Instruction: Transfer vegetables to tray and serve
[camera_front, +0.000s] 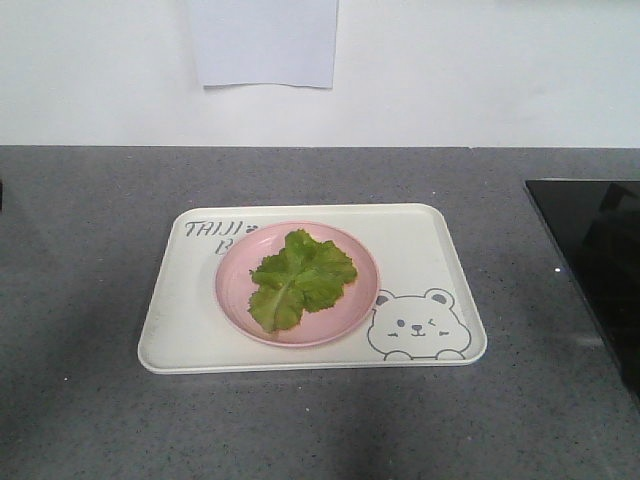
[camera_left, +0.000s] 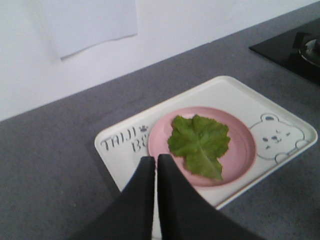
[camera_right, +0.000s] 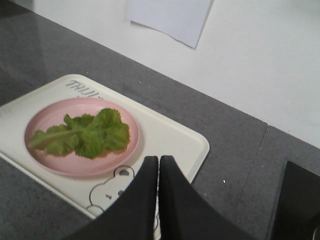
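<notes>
Grey speckled countertop carries a cream-white rounded-rectangle plastic tray lettered "TAIJI B…" beside a winking bear. Centred on it, a round pink plate holds the ruffled green lettuce leaf. Left gripper and right gripper hover clenched, empty.

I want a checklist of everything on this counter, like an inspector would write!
Surface: grey speckled counter.
Job's things: lettuce leaf lying on pink plate; plate sits on bear tray.
Clutter: round pan or pot on cooktop.
End effectors: left end effector shut, holding nothing; right end effector shut, holding nothing.
Cables: nothing seen.
Surroundings: white wall with paper sheet; black cooktop at right.
</notes>
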